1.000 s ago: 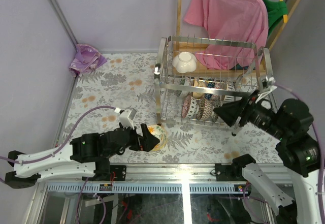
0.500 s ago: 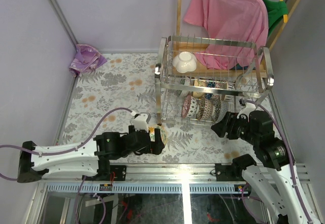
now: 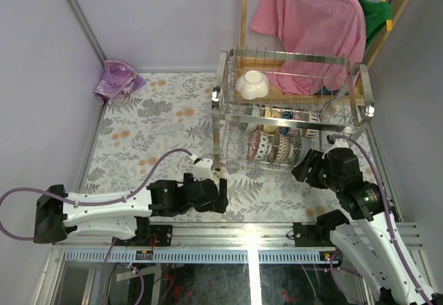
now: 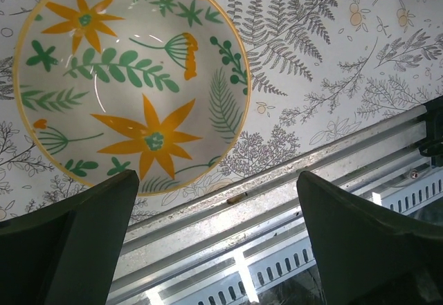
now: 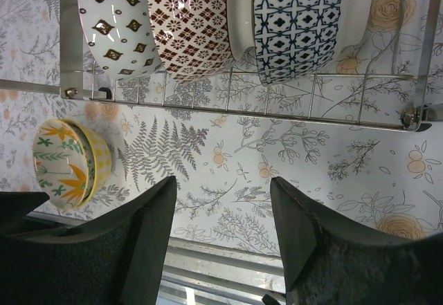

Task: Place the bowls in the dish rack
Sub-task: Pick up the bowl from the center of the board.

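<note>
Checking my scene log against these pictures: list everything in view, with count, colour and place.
Rack: one, steel, far right of the table.
White bowl: one, on the rack's top tier.
Patterned bowls: at least three, blue, brown and white, on edge in the lower tier.
Flowered bowls: two, nested, yellow rim with orange and green, on the table at the near edge.
Shirt: one, pink, hanging behind the rack.
Garment: one, green, behind the shirt.
Bundle: one, purple, far left corner.
Table: one, grey floral cover.
Left pincer: open, at the flowered bowls.
Right pincer: open, empty, facing the lower tier.
</note>
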